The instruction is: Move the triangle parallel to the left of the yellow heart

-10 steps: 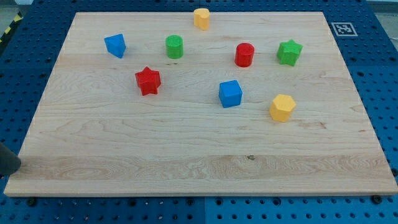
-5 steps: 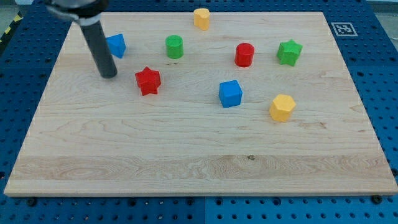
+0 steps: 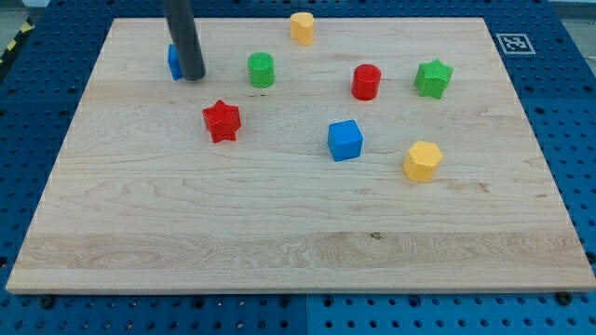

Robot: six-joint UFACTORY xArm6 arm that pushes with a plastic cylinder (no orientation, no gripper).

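The blue triangle (image 3: 173,61) sits near the board's top left, mostly hidden behind my dark rod. My tip (image 3: 193,77) rests on the board right at the triangle's right side, touching or nearly touching it. The yellow heart (image 3: 301,27) stands at the board's top edge, well to the right of the triangle and a little higher in the view.
A green cylinder (image 3: 262,70) stands just right of my tip. A red star (image 3: 222,120) lies below it. A red cylinder (image 3: 366,82), green star (image 3: 433,78), blue cube (image 3: 345,140) and yellow hexagon (image 3: 422,160) sit on the wooden board (image 3: 279,223).
My rod came in from the view's lower left, passed left of the red star, and now stands in front of the blue triangle at its right side. The triangle has turned and shifted a little; no other block has visibly moved.
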